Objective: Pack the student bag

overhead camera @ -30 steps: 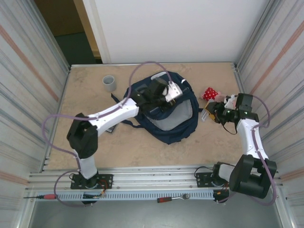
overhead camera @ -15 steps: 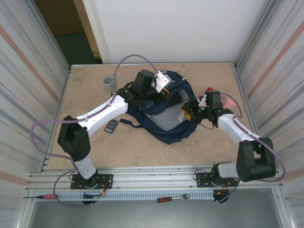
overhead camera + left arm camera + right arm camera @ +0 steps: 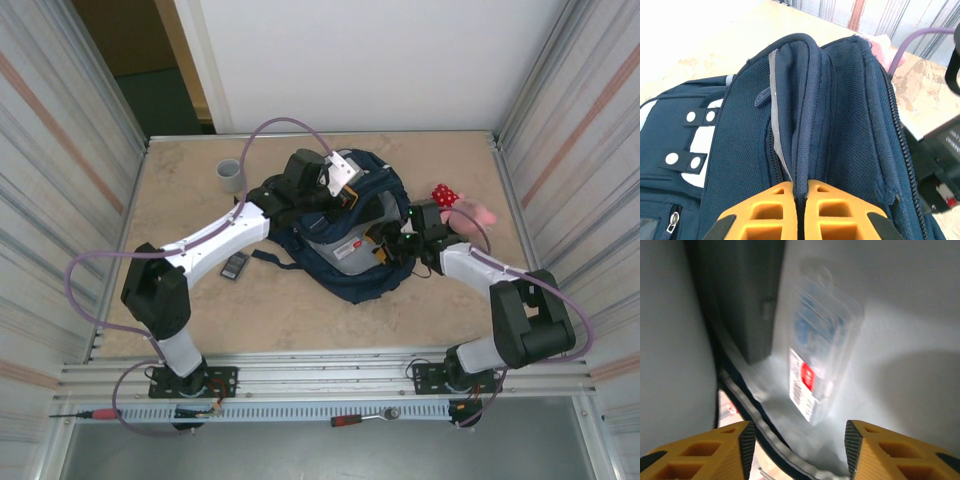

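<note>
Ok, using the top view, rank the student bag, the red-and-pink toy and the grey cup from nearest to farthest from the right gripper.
1. student bag, centre; the right gripper is inside its opening.
2. red-and-pink toy, right of the bag.
3. grey cup, far left.

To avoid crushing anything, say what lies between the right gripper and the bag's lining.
Right wrist view: a clear blister pack lies on the student bag's pale lining, ahead of the right gripper's open jaws.

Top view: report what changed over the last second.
The right gripper swung left into the student bag and opened, leaving a clear blister pack inside. The left gripper shifted the bag's rim farther back, staying clamped. Grey cup and plush toy unmoved.
</note>
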Available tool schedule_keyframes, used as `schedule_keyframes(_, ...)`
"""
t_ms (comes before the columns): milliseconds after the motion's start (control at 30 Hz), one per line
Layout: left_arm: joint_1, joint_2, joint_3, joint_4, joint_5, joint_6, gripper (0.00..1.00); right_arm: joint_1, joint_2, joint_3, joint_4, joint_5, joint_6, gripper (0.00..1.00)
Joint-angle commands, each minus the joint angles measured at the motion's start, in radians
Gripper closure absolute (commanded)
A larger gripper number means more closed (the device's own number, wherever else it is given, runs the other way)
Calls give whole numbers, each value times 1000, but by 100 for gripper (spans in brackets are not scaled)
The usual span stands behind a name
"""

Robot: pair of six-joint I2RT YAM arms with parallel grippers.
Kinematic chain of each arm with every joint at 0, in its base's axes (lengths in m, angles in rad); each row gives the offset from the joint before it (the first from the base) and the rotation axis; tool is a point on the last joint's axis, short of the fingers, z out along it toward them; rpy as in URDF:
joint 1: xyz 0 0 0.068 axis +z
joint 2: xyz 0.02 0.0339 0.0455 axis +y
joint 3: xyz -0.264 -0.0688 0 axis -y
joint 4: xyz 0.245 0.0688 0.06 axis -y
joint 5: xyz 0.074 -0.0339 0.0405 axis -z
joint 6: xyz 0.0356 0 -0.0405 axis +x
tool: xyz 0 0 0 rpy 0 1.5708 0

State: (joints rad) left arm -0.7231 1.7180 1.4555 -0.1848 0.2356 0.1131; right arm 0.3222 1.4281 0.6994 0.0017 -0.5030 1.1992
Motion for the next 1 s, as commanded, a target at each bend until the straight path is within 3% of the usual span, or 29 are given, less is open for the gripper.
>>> schedule_keyframes(0, 2, -64, 6, 113, 47, -25, 100, 32, -11, -25, 12, 50, 32, 54)
schedule_keyframes(567, 1, -68, -8, 109, 58, -38, 100, 76, 264, 146, 245, 45, 60, 77)
schedule_keyframes(800, 2, -58, -13, 110, 67, -51, 100, 62, 348, 259, 271, 33, 26, 77)
schedule_keyframes(967, 7, -64, -23, 105, 54, -54, 100, 56, 259, 161, 275, 45, 8, 67)
